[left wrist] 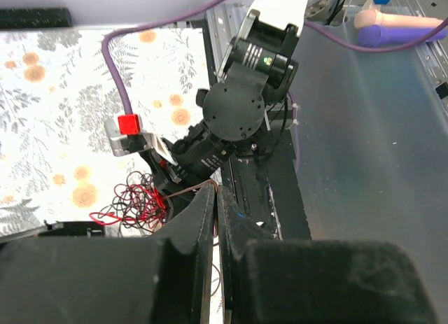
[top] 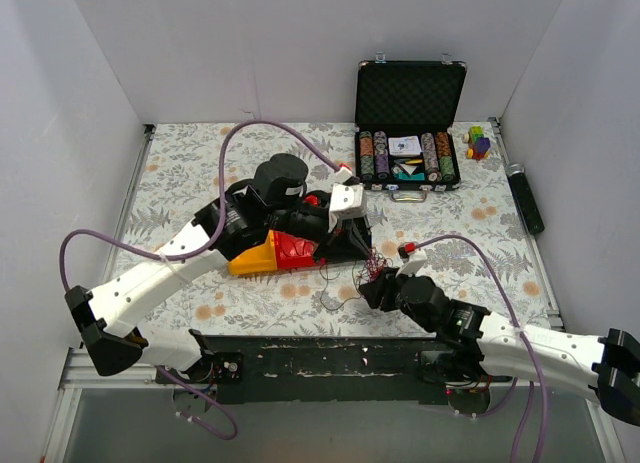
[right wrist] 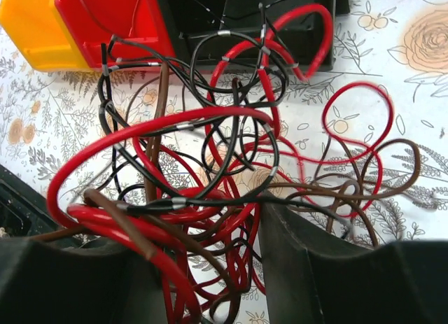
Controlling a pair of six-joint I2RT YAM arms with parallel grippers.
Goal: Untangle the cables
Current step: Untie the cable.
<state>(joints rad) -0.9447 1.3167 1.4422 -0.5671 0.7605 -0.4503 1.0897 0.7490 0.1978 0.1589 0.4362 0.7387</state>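
Thin red, black and brown cables [right wrist: 203, 198] lie tangled on the floral tabletop [top: 200, 153], the left gripper [left wrist: 213, 198] jaws seemingly clamped on 1 strand and raised high, the right gripper [right wrist: 210, 233] jaws open astride the loops.

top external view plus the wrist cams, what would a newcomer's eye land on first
First, the cables: a snarl of red, black and brown loops filling the right wrist view, lying near the table's front middle, with strands running between the right fingers. Next, the open black case of poker chips at the far side, and the red and yellow plastic piece beside the left arm.
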